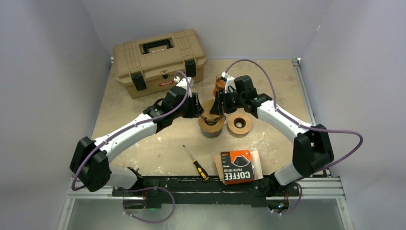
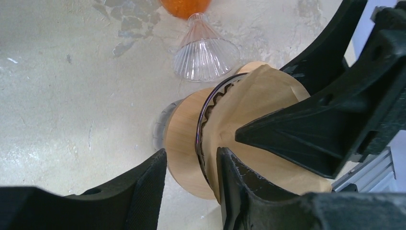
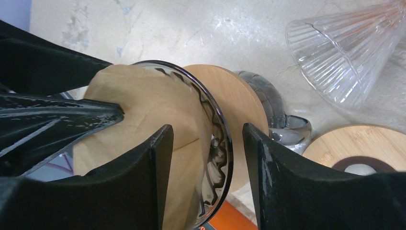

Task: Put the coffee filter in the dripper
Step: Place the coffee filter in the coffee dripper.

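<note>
Seeing both arms meet mid-worktop (image 1: 143,143) over the dripper (image 1: 211,127). The brown paper filter (image 2: 261,96) is in the dripper cone, its top edge standing above the glass rim.

Left tool (image 2: 191,154): jaws apart, astride the rim. One finger (image 2: 239,191) is inside against the paper, the other outside over the wooden collar (image 2: 182,139). Nothing pinched that I can see.

Right tool (image 3: 208,129): jaws apart too, same straddle from the opposite side. One finger (image 3: 139,187) is inside over the paper, the other outside by the collar. A gap shows between the inner finger and the rim, so no grip.

Each wrist view shows the other tool's fingertip reaching into the filter.

- Clear ribbed glass funnel (image 2: 203,55) stands wide end up just behind the dripper.
- Orange object (image 1: 220,82) sits below the funnel, too hidden to name.
- Spare wooden ring (image 1: 239,124) lies flat on the worktop just right of the dripper.
- Tan toolbox (image 1: 159,60) is at the back left, lid shut.
- Screwdriver (image 1: 196,163) and filter pack (image 1: 237,166) are near the front edge, well apart from the dripper
</note>
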You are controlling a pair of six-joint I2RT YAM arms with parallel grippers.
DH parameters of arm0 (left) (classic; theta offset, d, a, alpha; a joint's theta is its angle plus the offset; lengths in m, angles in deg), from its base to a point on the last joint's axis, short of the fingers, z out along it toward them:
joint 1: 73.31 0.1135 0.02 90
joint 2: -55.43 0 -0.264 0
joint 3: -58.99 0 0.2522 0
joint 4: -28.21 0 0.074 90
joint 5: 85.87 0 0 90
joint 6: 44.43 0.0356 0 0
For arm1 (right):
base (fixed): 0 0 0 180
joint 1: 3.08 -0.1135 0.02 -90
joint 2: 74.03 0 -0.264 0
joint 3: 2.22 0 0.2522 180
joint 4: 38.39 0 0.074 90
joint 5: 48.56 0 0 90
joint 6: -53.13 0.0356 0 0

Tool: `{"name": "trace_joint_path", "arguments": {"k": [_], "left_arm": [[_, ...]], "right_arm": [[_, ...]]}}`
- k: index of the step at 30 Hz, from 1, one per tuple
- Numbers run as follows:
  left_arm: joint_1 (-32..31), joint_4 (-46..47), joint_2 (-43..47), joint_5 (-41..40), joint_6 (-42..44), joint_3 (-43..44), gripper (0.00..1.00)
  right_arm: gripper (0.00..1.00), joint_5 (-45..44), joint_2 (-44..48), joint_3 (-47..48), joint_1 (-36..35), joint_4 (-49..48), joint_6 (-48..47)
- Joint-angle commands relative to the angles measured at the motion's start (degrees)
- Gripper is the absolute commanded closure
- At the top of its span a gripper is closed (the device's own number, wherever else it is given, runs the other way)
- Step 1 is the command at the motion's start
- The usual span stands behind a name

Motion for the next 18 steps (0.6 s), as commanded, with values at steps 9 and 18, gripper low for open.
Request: {"name": "trace_joint_path", "arguments": {"k": [9,18], "left_arm": [[0.24,2.17,-0.78,0.02,-0.09,-0.05,0.66],[0.24,0.9,-0.78,-1.32,-0.02,-0.17,0.8]], "right_arm": [[0.58,-7.67,-1.27,1.79,-1.98,3.31,-2.27],[0.78,-9.05,-2.68,2.61,-2.89,4.55,-2.68]]}}
